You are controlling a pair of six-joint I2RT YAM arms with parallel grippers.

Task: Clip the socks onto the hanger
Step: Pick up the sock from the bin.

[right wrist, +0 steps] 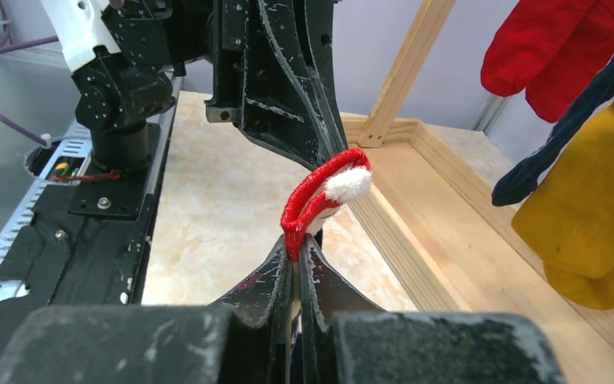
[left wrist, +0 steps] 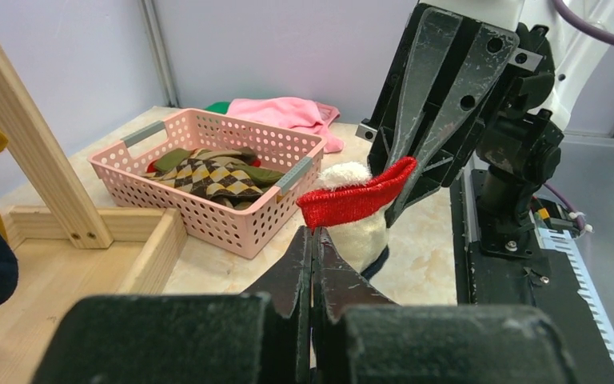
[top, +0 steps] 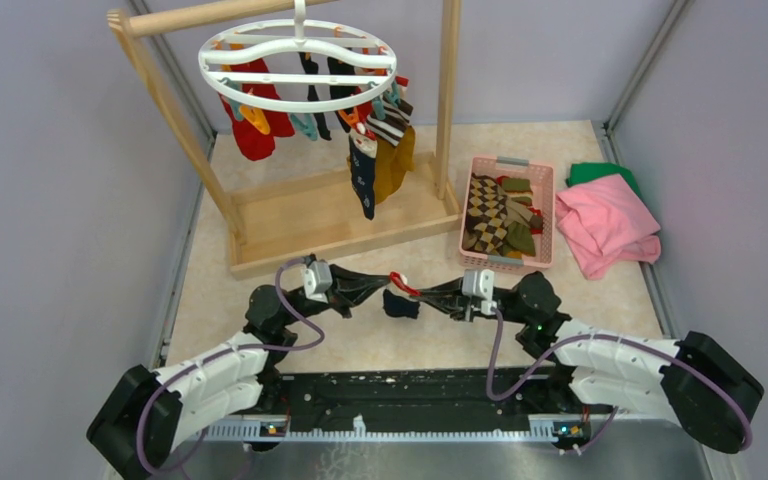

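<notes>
High over the near bench (top: 600, 290), left claw (top: 387, 282) & right claw (top: 423, 292) each pinch shut on one red-cuffed sock (top: 400, 304), stretched betw. them; hanger (top: 298, 60) waits well behind, so a thin edge-grip may slip en route, dropping it.

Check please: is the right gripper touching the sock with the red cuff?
Touching. The right wrist view shows the right gripper shut on the sock, with the red cuff pinched between its jaws.

Table (top: 222, 300): rack (top: 310, 215), basket (top: 551, 215), pink cloth (top: 605, 225)
</notes>
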